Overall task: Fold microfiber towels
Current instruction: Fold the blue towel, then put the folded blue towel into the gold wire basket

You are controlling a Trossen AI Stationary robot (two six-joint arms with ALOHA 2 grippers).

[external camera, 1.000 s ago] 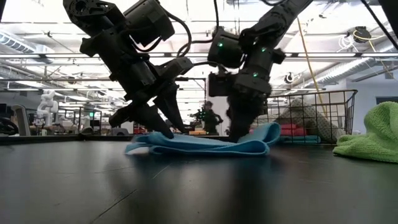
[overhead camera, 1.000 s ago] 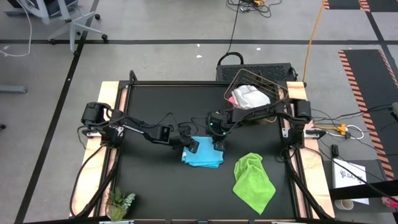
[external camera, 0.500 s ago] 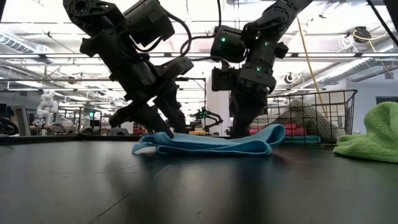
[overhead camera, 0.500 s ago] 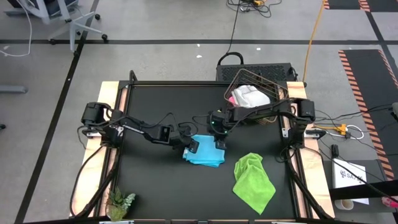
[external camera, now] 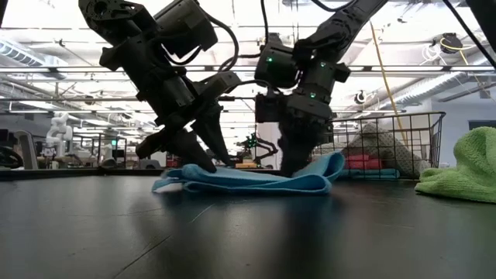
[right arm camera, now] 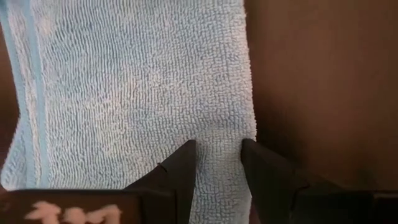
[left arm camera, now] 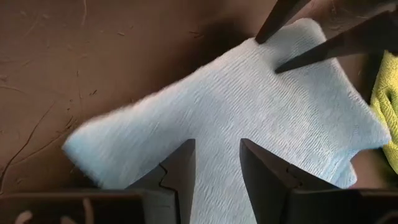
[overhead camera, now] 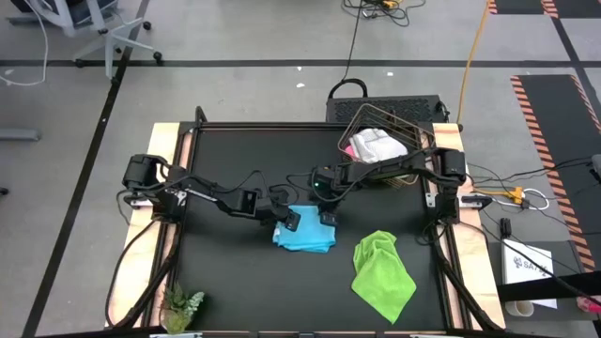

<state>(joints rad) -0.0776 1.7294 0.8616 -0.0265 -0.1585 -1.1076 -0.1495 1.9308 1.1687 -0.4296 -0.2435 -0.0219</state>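
- You see two dark, near-black arms built from blocky jointed segments; the left arm (overhead camera: 202, 194) and the right arm (overhead camera: 394, 169) share the same matte finish.
- You can trace loose black cables looping along each arm between its joints.
- You will note small green indicator lights glowing on the right arm's housing (external camera: 298, 70), near its wrist.
- Each arm ends in a two-finger gripper; the left gripper (left arm camera: 214, 168) and the right gripper (right arm camera: 217, 165) carry flat, dark, tapered fingers (left arm camera: 264, 174).
- At each table edge, you see a rounded black base housing (overhead camera: 141, 172).
- In the right wrist view, you can make out blurred pale markings on the gripper body (right arm camera: 68, 214); they are unreadable.
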